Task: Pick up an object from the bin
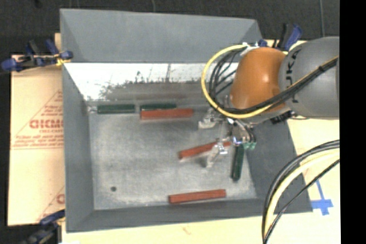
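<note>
My gripper (214, 152) is low in the right half of the bin, right at the right end of a short red bar (194, 152) that lies slightly slanted on the floor. A dark green bar (236, 164) lies just right of the gripper, pointing towards the front wall. Another red bar (197, 197) rests along the front wall, apart from the gripper.
Along the back wall lie a longer red bar (167, 114) and two green bars (116, 108) (158, 106). The arm with its orange cover and looped cables hangs over the bin's right side. Apart from the bars along the back wall, the left half of the floor is bare.
</note>
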Controlling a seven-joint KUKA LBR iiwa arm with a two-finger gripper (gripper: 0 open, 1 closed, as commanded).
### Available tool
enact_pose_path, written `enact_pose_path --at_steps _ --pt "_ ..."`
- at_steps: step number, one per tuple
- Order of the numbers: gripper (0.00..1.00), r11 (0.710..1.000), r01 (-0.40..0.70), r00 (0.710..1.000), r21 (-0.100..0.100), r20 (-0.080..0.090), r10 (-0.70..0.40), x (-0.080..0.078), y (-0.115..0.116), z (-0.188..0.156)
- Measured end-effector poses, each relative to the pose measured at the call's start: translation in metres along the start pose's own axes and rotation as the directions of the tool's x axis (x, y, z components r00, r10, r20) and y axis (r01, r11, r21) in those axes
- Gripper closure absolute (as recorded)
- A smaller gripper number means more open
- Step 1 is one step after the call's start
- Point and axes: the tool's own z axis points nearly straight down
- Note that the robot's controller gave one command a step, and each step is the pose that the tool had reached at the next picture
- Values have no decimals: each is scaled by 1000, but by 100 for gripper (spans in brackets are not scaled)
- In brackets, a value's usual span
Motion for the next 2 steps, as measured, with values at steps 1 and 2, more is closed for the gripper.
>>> enact_pose_path --at_steps 1,2 --pt "100 986 -164 986 -8 -14 164 -8 -29 14" --pt "100 986 -164 986 -8 -13 164 -8 -29 13"
